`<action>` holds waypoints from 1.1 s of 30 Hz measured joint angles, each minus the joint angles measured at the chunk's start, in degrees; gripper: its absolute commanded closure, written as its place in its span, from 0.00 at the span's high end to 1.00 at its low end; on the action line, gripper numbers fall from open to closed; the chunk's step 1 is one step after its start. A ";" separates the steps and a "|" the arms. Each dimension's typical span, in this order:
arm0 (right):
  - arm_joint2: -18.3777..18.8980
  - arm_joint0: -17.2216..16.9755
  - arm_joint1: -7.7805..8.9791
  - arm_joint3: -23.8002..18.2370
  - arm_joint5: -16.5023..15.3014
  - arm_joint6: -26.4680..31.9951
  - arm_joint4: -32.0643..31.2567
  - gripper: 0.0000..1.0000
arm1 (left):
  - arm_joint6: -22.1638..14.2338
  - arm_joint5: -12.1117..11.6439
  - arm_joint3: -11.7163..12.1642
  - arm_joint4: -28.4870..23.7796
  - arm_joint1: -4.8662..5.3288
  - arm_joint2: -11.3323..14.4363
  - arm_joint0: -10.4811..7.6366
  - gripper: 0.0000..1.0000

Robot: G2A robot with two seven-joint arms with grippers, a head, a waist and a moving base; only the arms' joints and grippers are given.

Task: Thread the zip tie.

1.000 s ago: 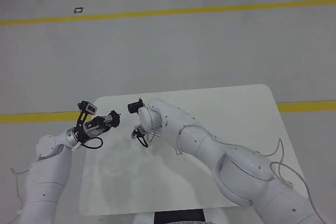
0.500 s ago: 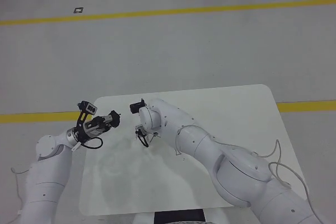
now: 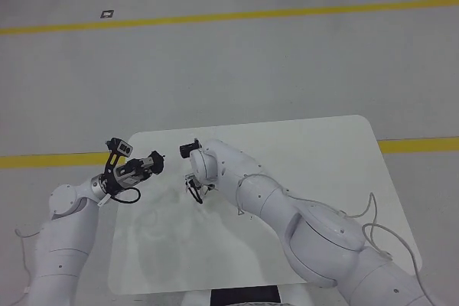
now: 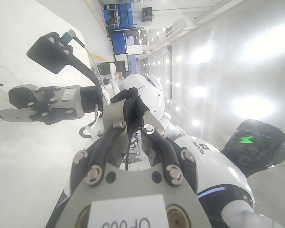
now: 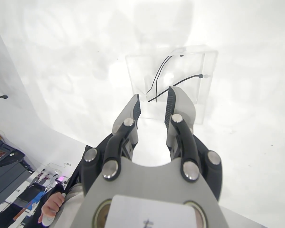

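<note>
Pickup step, by the look. Hovering with right gripper (image 5: 153,103) spread and empty above zip tie (image 5: 185,79) in clear tray (image 5: 211,55). Pinching thin black strip (image 4: 128,143) in left gripper (image 4: 131,97), aloft nearby. Next: lowering, closing on one end.

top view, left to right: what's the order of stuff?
In order: dark floor marker → left gripper, shut on the zip tie → right gripper, fingers open → table, far right corner.

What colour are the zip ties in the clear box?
Black zip ties; clearest in the right wrist view.
</note>
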 measured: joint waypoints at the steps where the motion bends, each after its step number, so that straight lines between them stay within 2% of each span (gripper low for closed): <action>1: 0.06 -0.05 -0.22 0.37 0.00 -0.16 -0.05 0.18 | 0.00 0.00 0.00 0.00 0.00 0.00 0.00 0.00; 5: 0.07 -0.33 -0.96 1.80 0.00 -0.71 -0.33 0.13 | 0.00 0.00 0.00 0.00 0.00 0.00 0.00 0.00; 16: 0.08 -0.53 -3.06 5.62 -0.65 -1.31 -0.91 0.13 | 0.00 0.00 0.00 0.00 0.00 0.00 0.00 0.00; 23: -0.44 -0.60 -3.39 6.14 -0.58 -0.56 -1.95 0.17 | 0.00 0.00 0.00 0.00 0.00 0.00 0.00 0.00; 30: -0.82 -0.86 -3.41 5.81 -0.21 1.00 -2.10 0.16 | 0.00 0.00 0.00 0.00 0.00 0.00 0.00 0.00; 33: -1.03 -1.06 -3.38 5.76 -0.28 1.96 -2.13 0.09 | 0.00 0.00 0.00 0.00 0.00 0.00 0.00 0.00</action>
